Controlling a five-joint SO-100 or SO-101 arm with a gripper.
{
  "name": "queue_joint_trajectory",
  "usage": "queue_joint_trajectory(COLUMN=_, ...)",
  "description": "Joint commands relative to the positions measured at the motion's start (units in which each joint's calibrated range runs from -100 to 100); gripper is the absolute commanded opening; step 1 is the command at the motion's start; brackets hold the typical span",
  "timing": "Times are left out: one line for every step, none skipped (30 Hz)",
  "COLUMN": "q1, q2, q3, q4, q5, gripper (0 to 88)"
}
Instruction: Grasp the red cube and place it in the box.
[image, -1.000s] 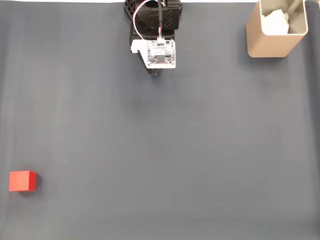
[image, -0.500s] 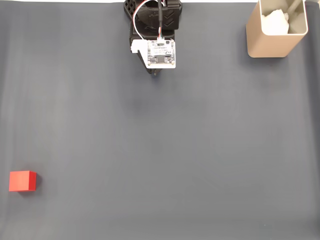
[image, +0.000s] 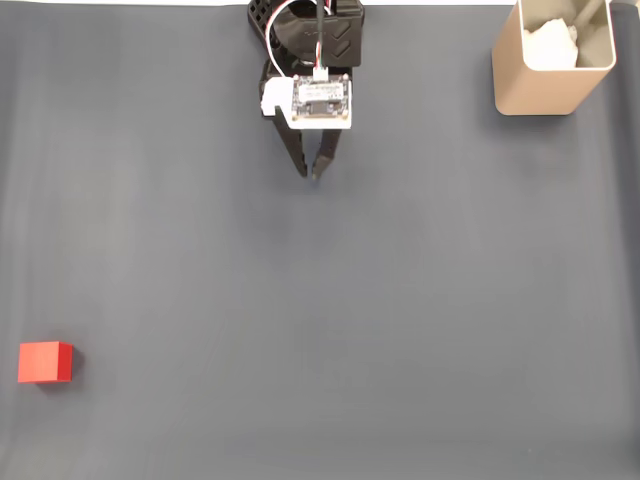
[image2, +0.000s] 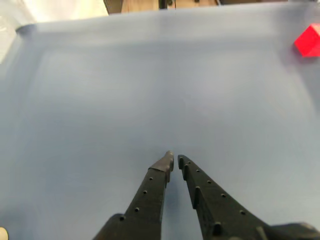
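Your black two-finger gripper (image: 309, 175) sits at the far middle of the dark grey mat (image: 400, 300) in the fixed view, pointing down toward the near side with its tips almost together. In the wrist view the gripper (image2: 174, 160) shows only a thin sliver of gap between the two perforated fingers, so you can read it as clenched with nothing inside.

The small bright red matte cube (image: 45, 362) rests flat on the mat at the near left corner of the fixed view, well apart from the gripper. The wrist view catches the cube (image2: 309, 41) at its upper right edge, which tells you the wrist is not yet aimed at it.

The tall beige thin-walled box with rounded corners (image: 550, 85) stands upright at the far right, with some crumpled white material (image: 552, 42) inside. Cube and box lie at opposite corners, so you face a long reach first and a long carry after.

Compared with half a second ago, the arm has tilted forward. The fingers now project clearly below the white circuit board (image: 321, 101), where before they barely showed. Cube and box have not shifted. You appear to be just starting the approach, and the fingers will need to spread before the cube.
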Motion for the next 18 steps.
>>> queue_joint_trajectory(q1=-0.96, q2=2.42, q3=-4.03, q4=-4.53, q5=-0.39, gripper=0.3)
queue_joint_trajectory(q1=-1.17, q2=3.72, q3=-5.67, q4=-5.26, q5=-0.54, gripper=0.3)
queue_joint_trajectory(q1=-1.31, q2=5.28, q3=-7.59, q4=-5.92, q5=-0.68, gripper=0.3)
queue_joint_trajectory(q1=-1.45, q2=7.10, q3=-9.59, q4=-6.33, q5=-0.73, gripper=0.3)
queue_joint_trajectory(q1=-1.60, q2=8.92, q3=-11.69, q4=-6.49, q5=-0.73, gripper=0.3)
queue_joint_trajectory(q1=-1.60, q2=10.74, q3=-13.70, q4=-6.74, q5=-0.73, gripper=0.3)
queue_joint_trajectory(q1=-1.60, q2=12.48, q3=-15.71, q4=-7.15, q5=-0.73, gripper=0.3)
queue_joint_trajectory(q1=-1.60, q2=14.30, q3=-17.99, q4=-7.23, q5=-0.73, gripper=0.3)
queue_joint_trajectory(q1=-1.60, q2=16.29, q3=-20.18, q4=-7.23, q5=-0.73, gripper=0.3)
queue_joint_trajectory(q1=-1.52, q2=18.11, q3=-22.46, q4=-7.23, q5=-0.78, gripper=0.3)
queue_joint_trajectory(q1=-1.38, q2=19.84, q3=-24.74, q4=-7.23, q5=-0.83, gripper=0.3)
queue_joint_trajectory(q1=-1.31, q2=21.66, q3=-27.02, q4=-7.23, q5=-0.93, gripper=0.3)
queue_joint_trajectory(q1=-1.17, q2=23.57, q3=-29.21, q4=-7.23, q5=-1.03, gripper=0.3)
queue_joint_trajectory(q1=-0.96, q2=25.39, q3=-31.67, q4=-6.99, q5=-1.12, gripper=0.3)
queue_joint_trajectory(q1=-0.74, q2=27.29, q3=-33.95, q4=-6.66, q5=-1.27, gripper=0.3)
queue_joint_trajectory(q1=-0.39, q2=29.11, q3=-36.23, q4=-6.41, q5=-1.27, gripper=0.3)
queue_joint_trajectory(q1=-0.10, q2=30.85, q3=-38.33, q4=-6.17, q5=-1.32, gripper=0.3)
queue_joint_trajectory(q1=0.25, q2=32.49, q3=-40.52, q4=-6.00, q5=-1.37, gripper=0.3)
